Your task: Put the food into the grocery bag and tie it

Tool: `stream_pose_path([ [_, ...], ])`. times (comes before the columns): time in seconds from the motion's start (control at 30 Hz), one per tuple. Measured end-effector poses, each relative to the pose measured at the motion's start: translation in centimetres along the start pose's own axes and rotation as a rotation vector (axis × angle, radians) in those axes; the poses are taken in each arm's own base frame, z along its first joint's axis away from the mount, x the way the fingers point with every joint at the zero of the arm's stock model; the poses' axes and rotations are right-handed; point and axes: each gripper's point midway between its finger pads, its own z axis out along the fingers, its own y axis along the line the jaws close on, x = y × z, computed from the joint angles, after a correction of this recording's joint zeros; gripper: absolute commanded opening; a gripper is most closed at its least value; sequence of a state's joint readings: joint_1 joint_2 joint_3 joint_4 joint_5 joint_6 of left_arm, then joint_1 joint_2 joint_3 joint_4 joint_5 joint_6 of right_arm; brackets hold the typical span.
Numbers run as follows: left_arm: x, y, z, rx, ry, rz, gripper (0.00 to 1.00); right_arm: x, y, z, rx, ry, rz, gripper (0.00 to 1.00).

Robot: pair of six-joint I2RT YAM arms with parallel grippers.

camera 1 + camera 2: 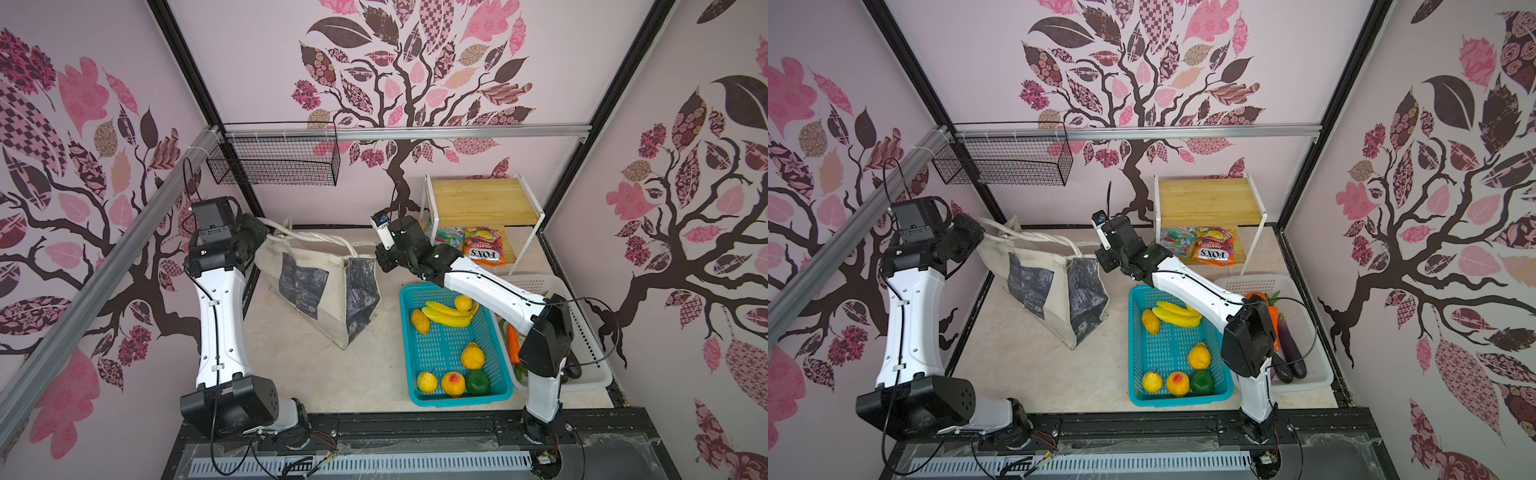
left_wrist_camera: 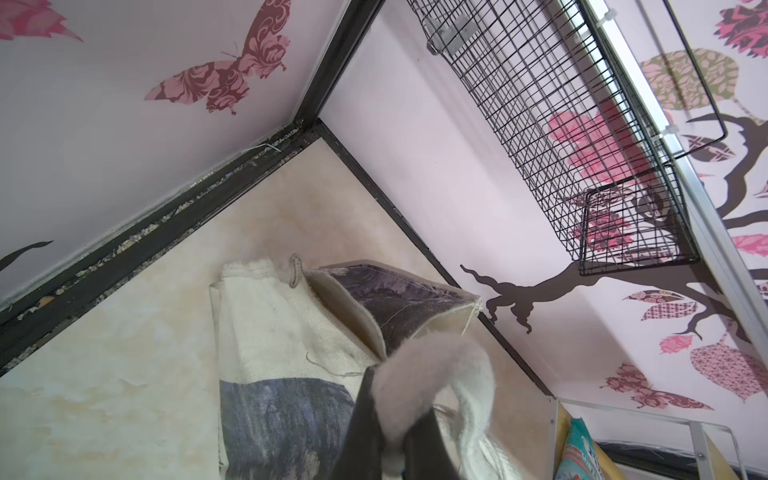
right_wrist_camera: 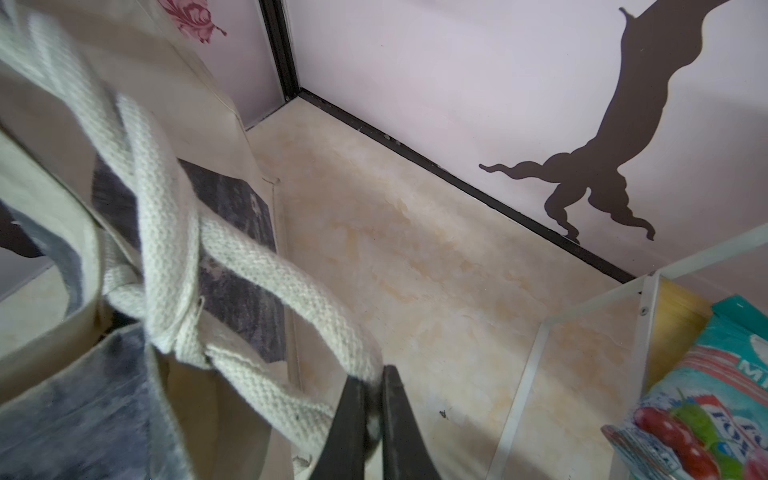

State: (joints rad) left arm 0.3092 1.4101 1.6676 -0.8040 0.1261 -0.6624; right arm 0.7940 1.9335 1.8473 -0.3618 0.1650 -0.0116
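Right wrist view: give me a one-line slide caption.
Right gripper shut on a cream strap handle of the grocery bag, straps crossed, a teal snack packet nearby.

Both top views looked steeply down from high at the front over the whole table point(image 1: 291, 374), nearly alike. The wrist cameras sat close to the grocery bag point(image 2: 266, 324), facing the back wall point(image 3: 457, 83), and both showed it.

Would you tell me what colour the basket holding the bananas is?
Teal; the basket shows best in a top view.
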Motion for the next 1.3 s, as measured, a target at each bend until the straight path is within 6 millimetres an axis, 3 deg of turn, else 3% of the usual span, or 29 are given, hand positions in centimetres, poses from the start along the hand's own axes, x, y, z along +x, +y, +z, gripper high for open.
stream_pose_path([
  [0.13,0.3,0.3,0.8,-0.007,0.02,-0.042,0.0,1.9,-0.3,0.9,0.022,0.022,-0.025,0.0],
  [0.3,1.5,0.5,1.8,-0.009,0.08,-0.081,0.0,6.6,0.1,2.6,0.018,0.067,-0.038,0.0],
  [0.4,1.9,0.6,1.8,-0.01,0.099,-0.085,0.0,7.4,0.2,2.7,0.015,0.053,-0.037,0.0],
  [0.53,2.0,0.7,2.0,-0.007,0.099,-0.086,0.0,6.6,0.1,1.4,0.009,0.023,-0.036,0.0],
  [0.63,2.0,0.9,2.2,0.0,0.083,-0.094,0.0,4.9,-0.6,0.9,0.026,0.018,-0.044,0.0],
  [0.8,1.2,0.7,2.4,0.022,0.048,-0.108,0.0,-0.4,-3.0,1.3,0.076,-0.017,-0.032,0.0],
  [0.9,1.5,1.4,2.5,0.026,0.028,-0.115,0.0,-2.1,-4.2,2.5,0.109,-0.017,-0.029,0.0],
  [1.2,4.2,3.5,2.1,0.063,0.0,-0.139,0.03,0.3,-4.0,4.1,0.092,0.062,-0.028,0.0],
  [1.3,5.1,4.4,2.2,0.068,0.001,-0.159,0.05,2.2,-3.0,4.3,0.022,0.082,-0.02,0.03],
])
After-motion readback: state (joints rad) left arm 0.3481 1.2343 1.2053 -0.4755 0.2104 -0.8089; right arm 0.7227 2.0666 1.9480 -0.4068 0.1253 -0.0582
